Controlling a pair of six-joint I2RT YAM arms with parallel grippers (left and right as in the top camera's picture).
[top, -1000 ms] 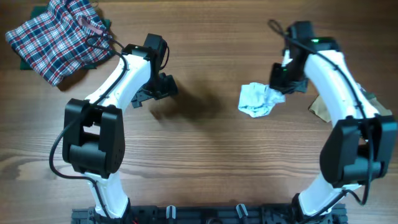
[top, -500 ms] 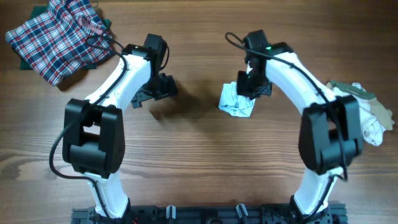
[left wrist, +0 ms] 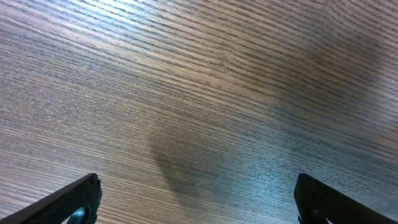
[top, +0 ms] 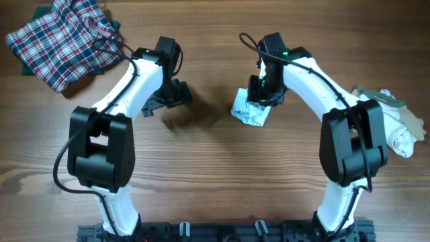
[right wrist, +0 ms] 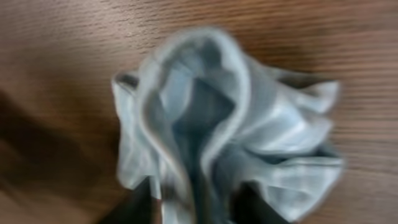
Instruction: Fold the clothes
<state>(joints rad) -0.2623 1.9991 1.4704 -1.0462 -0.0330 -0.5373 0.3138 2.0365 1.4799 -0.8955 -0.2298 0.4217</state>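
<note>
Hovering over a crumpled garment at mid-worktop, right arm low, left arm idle.

The pale blue-white, finely striped thin cloth lies bunched in a loose heap on the brown wooden worktop, near its middle and somewhat toward the far edge. The right gripper sits directly over the heap's far side. In the blurred right wrist view a fold of the cloth runs between its dark fingers, but I cannot tell whether they pinch it or have let go. The left gripper is spread wide and holds nothing, above bare wood left of the heap and apart from it. A red-white-blue plaid garment lies at the far left corner. A beige garment and a white garment are heaped together at the right edge.
</note>
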